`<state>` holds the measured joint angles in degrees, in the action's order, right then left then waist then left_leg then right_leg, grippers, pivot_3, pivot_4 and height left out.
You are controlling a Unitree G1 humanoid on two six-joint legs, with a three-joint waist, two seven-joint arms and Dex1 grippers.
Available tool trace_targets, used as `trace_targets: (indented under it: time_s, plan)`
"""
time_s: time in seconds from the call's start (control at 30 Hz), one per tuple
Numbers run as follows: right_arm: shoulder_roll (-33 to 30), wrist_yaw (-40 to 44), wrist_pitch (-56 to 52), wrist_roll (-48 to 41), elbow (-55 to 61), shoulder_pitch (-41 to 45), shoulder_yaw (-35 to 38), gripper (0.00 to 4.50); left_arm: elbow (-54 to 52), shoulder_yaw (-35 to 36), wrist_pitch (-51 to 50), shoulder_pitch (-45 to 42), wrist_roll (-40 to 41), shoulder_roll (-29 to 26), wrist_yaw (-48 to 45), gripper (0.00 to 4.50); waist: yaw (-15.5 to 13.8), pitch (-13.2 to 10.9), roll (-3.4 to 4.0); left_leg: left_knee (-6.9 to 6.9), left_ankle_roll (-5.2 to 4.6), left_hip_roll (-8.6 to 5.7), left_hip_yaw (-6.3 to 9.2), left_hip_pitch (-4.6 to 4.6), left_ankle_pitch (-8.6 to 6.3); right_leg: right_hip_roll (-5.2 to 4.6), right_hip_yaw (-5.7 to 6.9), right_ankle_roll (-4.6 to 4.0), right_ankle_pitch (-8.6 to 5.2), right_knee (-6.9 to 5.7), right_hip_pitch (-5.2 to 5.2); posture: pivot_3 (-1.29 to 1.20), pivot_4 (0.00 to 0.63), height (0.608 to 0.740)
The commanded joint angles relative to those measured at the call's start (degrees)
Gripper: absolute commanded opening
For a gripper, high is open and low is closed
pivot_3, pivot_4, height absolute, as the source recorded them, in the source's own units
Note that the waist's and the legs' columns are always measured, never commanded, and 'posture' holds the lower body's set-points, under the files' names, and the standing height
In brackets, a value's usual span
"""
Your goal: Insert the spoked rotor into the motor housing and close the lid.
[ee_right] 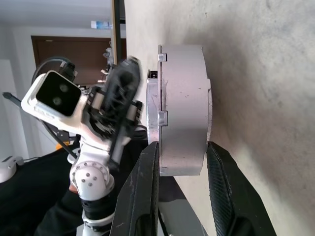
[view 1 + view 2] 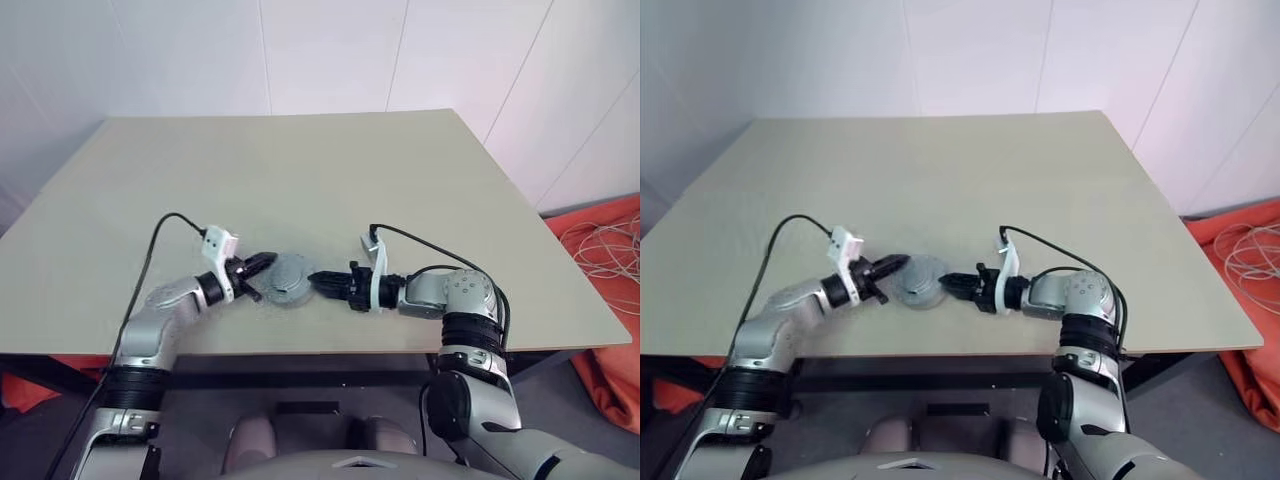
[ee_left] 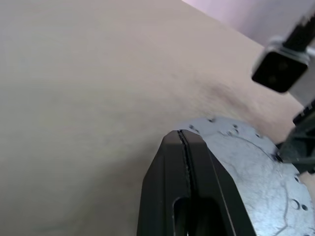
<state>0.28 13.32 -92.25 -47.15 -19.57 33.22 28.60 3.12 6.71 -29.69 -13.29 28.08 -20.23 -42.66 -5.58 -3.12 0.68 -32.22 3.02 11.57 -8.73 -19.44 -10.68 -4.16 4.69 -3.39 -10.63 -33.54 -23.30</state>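
1. The left gripper (image 2: 262, 262) comes in from the left with its two black fingers pressed flat together, nothing between them. Its tip lies against the left edge of the grey assembly; in its own wrist view it covers part of the lid's face.
2. One motor housing (image 1: 183, 108) sits near the front edge of the table (image 2: 300, 170), between the two grippers. The lid (image 3: 256, 172) is on top of it, plain grey side out, so the windings and the spoked rotor are hidden and I cannot tell what is inside.
3. The right gripper (image 1: 182, 162) reaches in from the right, one finger on the lid side and one on the base side, pinching the stacked housing and lid across their thickness.
4. Count: one housing, one lid, two grippers.
5. Orange cloth (image 2: 612, 290) with pale looped cable (image 2: 600, 245) lies on the floor right of the table, cut off by the frame.
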Motion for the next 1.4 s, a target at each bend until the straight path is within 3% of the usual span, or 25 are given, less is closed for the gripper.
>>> trace_targets:
  time_s: [0.03,0.13,0.3,0.57,0.7,0.83,1.2,1.4]
  plan:
    - [1.32,1.04,-0.25,-3.61,3.49,1.72,1.68,1.16,-3.31,7.59,-6.14,-0.21,7.94,0.76,4.62,0.00,-0.07,0.00,0.00,0.00,-0.02,-0.01,0.01,-0.06,-0.01,0.00,0.00,0.00,0.00,0.00,-0.02,0.00,0.000,0.740]
    - [1.28,1.45,-0.25,-4.37,3.93,2.12,2.23,1.16,-1.57,15.51,-19.78,-1.60,16.02,2.03,15.22,0.00,-0.08,-0.01,-0.01,-0.01,-0.05,-0.04,0.02,-0.13,-0.04,-0.01,0.00,-0.01,0.01,0.00,-0.03,0.00,0.000,0.740]
    - [1.26,1.13,-0.25,-5.25,3.62,2.82,3.24,1.16,-0.52,24.02,-28.09,-2.25,26.68,5.19,22.87,0.00,-0.25,-0.01,-0.01,-0.07,-0.05,-0.06,0.05,-0.16,-0.04,-0.01,0.00,-0.01,0.00,-0.01,-0.02,0.00,0.000,0.740]
    - [0.96,0.46,-0.25,-7.08,3.11,4.09,4.47,1.16,-1.69,26.88,-35.78,-0.07,39.11,8.18,26.26,0.00,-0.43,-0.03,-0.05,-0.14,-0.03,-0.06,0.08,-0.22,-0.02,0.00,0.01,0.03,0.01,0.02,-0.01,0.00,0.000,0.740]
    - [0.62,0.00,-0.25,-7.79,3.01,4.77,4.77,1.16,-2.67,27.53,-34.81,0.86,44.00,9.12,25.72,0.00,-0.48,-0.03,-0.07,-0.12,-0.04,-0.07,0.10,-0.27,-0.02,-0.01,0.02,0.06,0.00,0.04,-0.03,0.00,0.000,0.740]
    - [0.52,-0.51,-0.25,-7.91,2.73,5.13,4.97,1.16,-2.54,29.12,-32.39,0.67,48.61,9.77,26.05,0.83,-0.48,-0.03,-0.07,-0.09,-0.04,-0.06,0.11,-0.33,-0.02,0.00,0.04,0.06,0.00,0.04,-0.03,0.00,0.000,0.740]
    - [1.02,-0.73,-0.25,-8.29,2.77,5.96,5.41,1.16,-2.00,24.13,-36.50,2.66,59.81,8.76,30.46,4.38,-0.60,-0.03,-0.08,-0.11,-0.03,-0.07,0.11,-0.36,-0.02,0.00,0.04,0.11,-0.01,0.04,-0.01,0.00,0.000,0.740]
    - [1.27,-1.23,-0.25,-9.98,3.15,6.64,5.81,1.16,-1.10,22.82,-34.61,2.97,62.08,8.66,32.69,4.40,-0.60,-0.03,-0.08,-0.12,-0.03,-0.07,0.11,-0.41,-0.02,0.00,0.04,0.13,0.00,0.04,-0.01,0.00,0.000,0.740]
